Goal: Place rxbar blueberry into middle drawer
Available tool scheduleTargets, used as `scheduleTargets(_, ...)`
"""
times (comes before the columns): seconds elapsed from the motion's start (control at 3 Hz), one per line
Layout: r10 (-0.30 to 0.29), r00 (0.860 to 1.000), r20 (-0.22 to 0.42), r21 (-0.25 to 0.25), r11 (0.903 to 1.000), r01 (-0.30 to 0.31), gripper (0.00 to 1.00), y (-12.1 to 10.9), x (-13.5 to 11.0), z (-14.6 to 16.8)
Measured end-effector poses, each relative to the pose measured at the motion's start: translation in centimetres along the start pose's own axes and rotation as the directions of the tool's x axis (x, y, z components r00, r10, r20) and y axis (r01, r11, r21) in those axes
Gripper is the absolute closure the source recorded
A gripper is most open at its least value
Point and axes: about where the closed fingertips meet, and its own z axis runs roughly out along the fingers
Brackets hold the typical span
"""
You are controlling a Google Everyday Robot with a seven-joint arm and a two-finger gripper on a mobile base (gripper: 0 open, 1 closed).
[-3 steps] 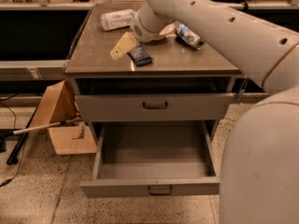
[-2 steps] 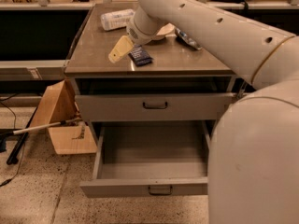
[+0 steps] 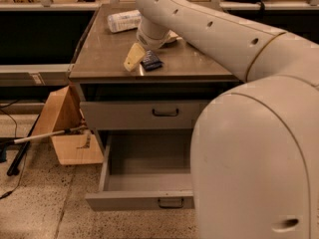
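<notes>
The rxbar blueberry (image 3: 151,60), a small dark navy bar, lies on the brown cabinet top (image 3: 104,54) near its front middle. My gripper (image 3: 141,61) is down at the bar, its cream tip touching the top just left of it. It does not have hold of the bar. The middle drawer (image 3: 115,184) is pulled out and open below, grey, with a dark loop handle on its front (image 3: 171,202); nothing shows inside it. My white arm hides the drawer's right part.
The upper grey drawer (image 3: 144,114) is partly open. A white can (image 3: 124,20) lies at the back left of the top. An open cardboard box (image 3: 67,128) and a white stick (image 3: 40,136) are on the floor to the left.
My arm has swung across and now fills the right side, hiding the blue-silver can and the drawer's right part. The gripper stays by the bar, which has not moved.
</notes>
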Motion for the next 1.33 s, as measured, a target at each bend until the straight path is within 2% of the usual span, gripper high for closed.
scheduleTargets(0.33, 0.000, 1.000, 0.000, 0.000, 1.0000, 0.000, 0.00, 0.0, 0.0, 0.0)
scheduleTargets(0.67, 0.022, 1.000, -0.016, -0.043, 0.9988, -0.023, 0.00, -0.6, 0.3, 0.4)
scheduleTargets(1.33, 0.050, 0.996, -0.070, -0.138, 0.9886, -0.059, 0.00, -2.0, 1.2, 1.5)
